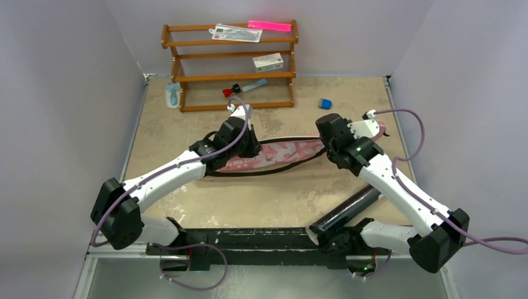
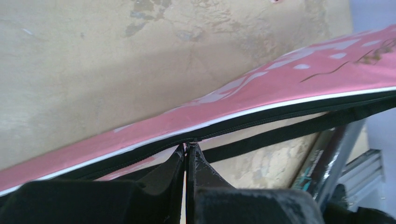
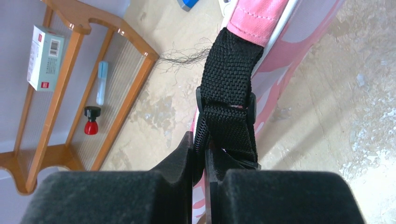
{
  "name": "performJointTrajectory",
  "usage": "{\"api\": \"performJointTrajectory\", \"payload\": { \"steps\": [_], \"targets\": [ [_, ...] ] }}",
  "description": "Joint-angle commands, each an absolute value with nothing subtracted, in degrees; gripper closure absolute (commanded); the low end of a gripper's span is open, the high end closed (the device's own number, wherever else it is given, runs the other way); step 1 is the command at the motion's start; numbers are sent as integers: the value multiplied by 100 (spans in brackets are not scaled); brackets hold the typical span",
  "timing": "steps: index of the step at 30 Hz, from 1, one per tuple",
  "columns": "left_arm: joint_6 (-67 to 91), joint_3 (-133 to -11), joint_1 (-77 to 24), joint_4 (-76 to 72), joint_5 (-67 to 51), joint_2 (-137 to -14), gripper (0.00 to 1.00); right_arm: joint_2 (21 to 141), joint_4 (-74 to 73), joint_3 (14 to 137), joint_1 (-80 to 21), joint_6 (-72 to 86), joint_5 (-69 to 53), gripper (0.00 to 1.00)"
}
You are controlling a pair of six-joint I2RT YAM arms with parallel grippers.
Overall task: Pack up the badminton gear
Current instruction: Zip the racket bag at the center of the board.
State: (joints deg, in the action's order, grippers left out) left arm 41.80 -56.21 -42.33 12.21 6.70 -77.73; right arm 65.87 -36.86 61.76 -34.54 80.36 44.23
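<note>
The pink racket bag (image 1: 283, 152) is held up across the middle of the table, with a black zipper edge and a black strap. My left gripper (image 1: 247, 147) is at the bag's left part. In the left wrist view it (image 2: 191, 145) is shut, its tips pinching the small zipper pull on the black zipper line (image 2: 261, 122). My right gripper (image 1: 330, 141) is at the bag's right end. It (image 3: 201, 150) is shut on the black webbing strap (image 3: 229, 93) sewn to the pink fabric (image 3: 257, 16). A long black tube (image 1: 348, 208) lies near the right arm's base.
A wooden shelf rack (image 1: 230, 65) stands at the back, holding a white box (image 1: 268, 61), a red and black item, a light-blue item (image 1: 244, 87), and a pink strip (image 1: 269, 25) on top. A small blue object (image 1: 325, 103) lies behind the right gripper. Grey walls close in both sides.
</note>
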Motion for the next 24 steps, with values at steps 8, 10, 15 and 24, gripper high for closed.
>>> {"api": "performJointTrajectory", "payload": {
  "steps": [8,10,15,24],
  "targets": [
    [3136,-5660,-3126,2780,613,-7353,100,6495,-3609,6397,-3310,7584,5796,100],
    [3252,-5667,-3035,2957,681,-7274,100,6435,-3399,6352,-3234,7338,5857,100],
    [3265,-5637,-2726,3353,645,-7049,100,6150,-2733,6249,-2976,6718,5932,100],
    [2824,-5544,-1206,3801,106,-7024,100,5925,-1866,5796,-2859,6374,5712,100]
  ]
}}
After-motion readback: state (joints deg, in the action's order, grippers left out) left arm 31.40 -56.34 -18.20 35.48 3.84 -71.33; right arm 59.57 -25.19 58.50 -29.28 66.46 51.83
